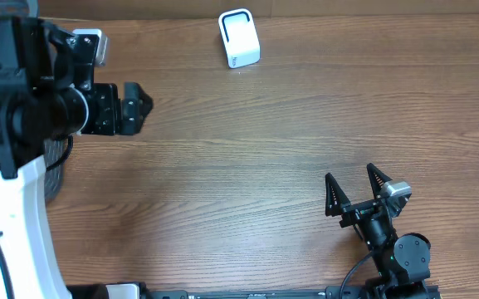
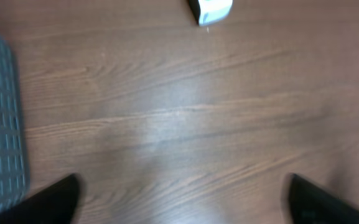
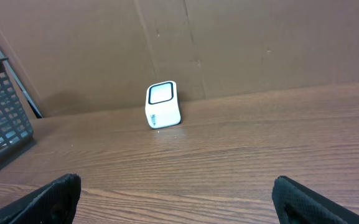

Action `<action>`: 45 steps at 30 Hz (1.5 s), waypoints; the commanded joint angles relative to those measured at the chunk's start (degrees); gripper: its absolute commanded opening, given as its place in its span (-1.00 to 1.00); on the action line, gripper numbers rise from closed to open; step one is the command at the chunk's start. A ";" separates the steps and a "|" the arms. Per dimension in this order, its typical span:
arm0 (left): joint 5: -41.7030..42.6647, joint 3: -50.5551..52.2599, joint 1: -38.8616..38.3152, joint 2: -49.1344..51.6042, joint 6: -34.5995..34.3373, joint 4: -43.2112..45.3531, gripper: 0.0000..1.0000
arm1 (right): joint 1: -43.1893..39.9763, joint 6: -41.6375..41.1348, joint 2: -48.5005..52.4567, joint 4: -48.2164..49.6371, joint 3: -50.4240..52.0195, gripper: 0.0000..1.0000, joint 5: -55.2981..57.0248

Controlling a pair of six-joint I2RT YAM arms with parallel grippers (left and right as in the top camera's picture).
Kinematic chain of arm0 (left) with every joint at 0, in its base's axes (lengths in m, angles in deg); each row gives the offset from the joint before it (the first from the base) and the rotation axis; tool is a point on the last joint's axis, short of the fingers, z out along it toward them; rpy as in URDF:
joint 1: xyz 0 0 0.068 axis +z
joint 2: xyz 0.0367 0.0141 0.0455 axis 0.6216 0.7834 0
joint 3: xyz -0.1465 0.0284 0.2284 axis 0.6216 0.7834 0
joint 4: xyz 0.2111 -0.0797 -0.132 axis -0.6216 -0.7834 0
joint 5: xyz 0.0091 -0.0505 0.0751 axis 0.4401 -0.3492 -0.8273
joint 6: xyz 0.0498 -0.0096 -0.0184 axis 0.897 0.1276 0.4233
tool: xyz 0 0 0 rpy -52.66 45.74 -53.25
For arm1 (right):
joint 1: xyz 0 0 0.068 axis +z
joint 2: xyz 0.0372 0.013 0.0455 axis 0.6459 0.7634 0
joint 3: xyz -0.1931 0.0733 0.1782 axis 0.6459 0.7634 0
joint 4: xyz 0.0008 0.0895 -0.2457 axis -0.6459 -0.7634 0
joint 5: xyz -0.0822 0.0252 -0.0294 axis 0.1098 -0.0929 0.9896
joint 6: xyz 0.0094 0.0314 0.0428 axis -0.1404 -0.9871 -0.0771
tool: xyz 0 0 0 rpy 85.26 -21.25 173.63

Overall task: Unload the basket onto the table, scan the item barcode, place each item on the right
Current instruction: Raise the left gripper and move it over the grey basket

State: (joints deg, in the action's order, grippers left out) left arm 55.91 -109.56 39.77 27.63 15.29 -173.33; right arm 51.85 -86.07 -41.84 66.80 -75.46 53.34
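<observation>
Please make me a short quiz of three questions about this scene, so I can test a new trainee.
1. True or false: the right gripper is holding the white scanner.
2. Where on the table does the mesh basket stand? A) at the left edge B) at the centre C) touching the scanner
3. Fill in: the left gripper has its jaws ____, with only bare wood between them.

Key: 1 false (the scanner stands alone at the far edge); 2 A; 3 open.
</observation>
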 commanded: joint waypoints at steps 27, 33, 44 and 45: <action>9.44 -1.22 -0.31 1.22 -2.01 -2.97 0.96 | -0.13 0.42 -0.46 0.17 0.61 1.00 0.11; 9.44 -1.22 -0.31 1.22 -2.03 -2.97 1.00 | -0.11 0.42 -0.46 0.17 0.61 1.00 0.11; 8.94 -0.46 -0.31 1.22 -3.08 -2.97 1.00 | -0.11 0.42 -0.46 0.17 0.61 1.00 0.11; 8.96 -0.42 -0.31 1.22 -3.08 -2.97 1.00 | -0.11 0.42 -0.46 0.17 0.61 1.00 0.11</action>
State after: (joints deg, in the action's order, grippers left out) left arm 64.70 -109.61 39.77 29.05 13.19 -176.19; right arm 51.85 -86.09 -41.84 66.78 -75.46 53.34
